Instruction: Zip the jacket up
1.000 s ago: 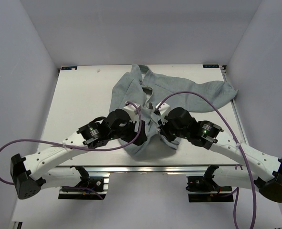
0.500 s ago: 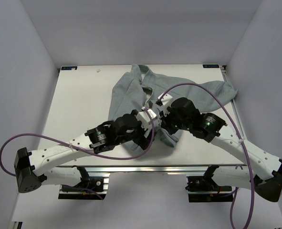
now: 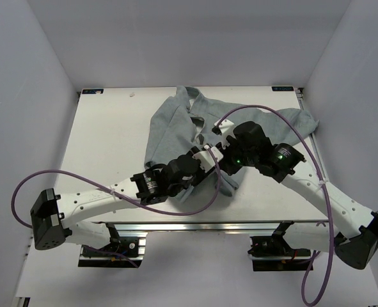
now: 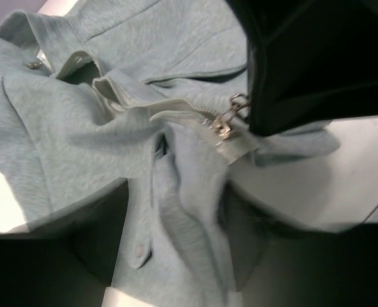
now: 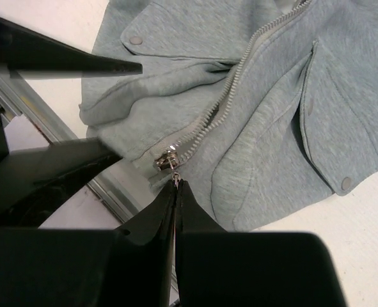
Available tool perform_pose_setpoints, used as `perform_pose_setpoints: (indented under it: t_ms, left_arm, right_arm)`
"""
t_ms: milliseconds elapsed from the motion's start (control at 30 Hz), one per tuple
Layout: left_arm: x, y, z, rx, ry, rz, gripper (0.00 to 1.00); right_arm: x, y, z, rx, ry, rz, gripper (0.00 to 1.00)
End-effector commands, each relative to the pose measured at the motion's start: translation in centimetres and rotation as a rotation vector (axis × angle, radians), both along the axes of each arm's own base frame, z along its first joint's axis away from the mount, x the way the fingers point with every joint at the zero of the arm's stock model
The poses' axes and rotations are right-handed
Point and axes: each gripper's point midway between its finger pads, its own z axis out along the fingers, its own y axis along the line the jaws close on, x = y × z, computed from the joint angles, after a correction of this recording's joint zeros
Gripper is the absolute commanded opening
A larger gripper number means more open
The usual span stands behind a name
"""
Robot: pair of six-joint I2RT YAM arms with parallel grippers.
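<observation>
Jacket point(image 3: 169, 125) lies on the table point(image 3: 105, 141), centre to far half. The long axis runs from about 12 o'clock to 5 o'clock. Collar point(image 3: 187, 97) points to the far edge, away from the arm bases, and the hem point(image 3: 226, 184) is toward them. One sleeve point(image 3: 291, 118) trails out to 3 o'clock. The fabric is rumpled, not flat.

Right gripper point(image 5: 175, 182): fingers closed to a narrow point, pinching the zipper pull point(image 4: 238, 102) just below the zipper slider point(image 5: 165, 161). The slider sits low, close to the hem. From it the zipper teeth point(image 5: 240, 70) run toward 1 o'clock in the right wrist view.

Left gripper point(image 5: 128, 105): fingers spread apart, with a folded hem edge lying between them at 9 o'clock from the slider. They are not clamped on it.

View differences:
- Top view gives the whole layout, collar and sleeve. Both arms meet over the lower front, and the gripper bodies hide the slider there.
- Right wrist view shows the pinch itself, both left fingers, and two snap buttons point(image 5: 136, 39) point(image 5: 346, 183) on the pocket flaps.
- Left wrist view shows the pull drawn taut toward the black right gripper and the pale zipper tape bunched behind the slider. Its own fingers are only dark blurs at the bottom.
</observation>
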Motion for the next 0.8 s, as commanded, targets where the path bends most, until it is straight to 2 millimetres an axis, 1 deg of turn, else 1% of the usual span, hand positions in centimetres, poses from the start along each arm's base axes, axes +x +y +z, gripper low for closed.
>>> perform_pose_setpoints:
  t_ms: [0, 33, 100, 133, 233, 333, 367, 400, 433, 467, 533, 567, 633, 667, 733, 767]
  left_arm:
    - [1.1, -0.7, 2.3, -0.044, -0.079, 0.024, 0.51]
    - [1.0, -1.2, 2.5, -0.067, -0.080, 0.006, 0.49]
    - [0.5, -1.6, 2.6, -0.074, -0.084, -0.027, 0.50]
    - [0.5, -1.7, 2.4, -0.077, -0.088, -0.033, 0.54]
    - [0.0, -2.2, 2.3, -0.082, -0.087, -0.072, 0.61]
    - [0.1, -2.3, 2.5, -0.092, -0.101, -0.073, 0.62]
    - [0.1, -2.2, 2.2, -0.086, -0.105, -0.069, 0.61]
    - [0.2, -2.2, 2.4, -0.091, -0.114, -0.068, 0.60]
    - [0.3, -2.2, 2.3, -0.087, -0.118, -0.066, 0.57]
    - [0.4, -2.3, 2.2, -0.080, -0.126, -0.070, 0.48]
    - [0.2, -2.5, 1.9, -0.064, -0.129, -0.095, 0.39]
    - [0.2, -2.8, 2.1, -0.073, -0.136, -0.105, 0.30]
    - [0.0, -3.4, 2.6, -0.095, -0.146, -0.132, 0.22]
    - [-0.4, -3.8, 2.6, -0.102, -0.140, -0.166, 0.14]
    - [-0.8, -4.2, 3.2, -0.119, -0.144, -0.195, 0.07]
    - [-1.0, -4.3, 3.6, -0.127, -0.146, -0.206, 0.00]
  right_arm:
    - [-0.1, 1.4, 2.8, 0.088, -0.027, 0.056, 0.00]
    - [0.0, 1.5, 2.5, 0.086, -0.018, 0.056, 0.00]
    - [0.3, 1.5, 2.1, 0.087, -0.007, 0.048, 0.00]
    - [0.4, 1.6, 2.0, 0.090, -0.001, 0.044, 0.00]
    - [0.6, 1.7, 2.1, 0.116, 0.011, 0.049, 0.00]
    - [0.6, 1.8, 2.4, 0.138, 0.022, 0.058, 0.00]
    - [0.5, 1.8, 2.5, 0.144, 0.022, 0.059, 0.00]
    - [0.5, 1.8, 2.6, 0.146, 0.022, 0.060, 0.00]
    - [0.5, 1.8, 2.7, 0.153, 0.022, 0.061, 0.00]
    - [0.4, 1.9, 2.9, 0.159, 0.021, 0.072, 0.00]
    - [0.3, 1.9, 3.1, 0.166, 0.017, 0.079, 0.00]
    - [0.3, 1.9, 3.4, 0.170, 0.015, 0.080, 0.00]
    - [0.3, 1.9, 3.5, 0.169, 0.014, 0.083, 0.00]
    - [0.4, 1.8, 3.4, 0.167, 0.016, 0.079, 0.00]
    - [0.6, 1.7, 3.4, 0.163, 0.015, 0.070, 0.00]
    - [0.9, 1.7, 3.4, 0.163, 0.005, 0.060, 0.00]
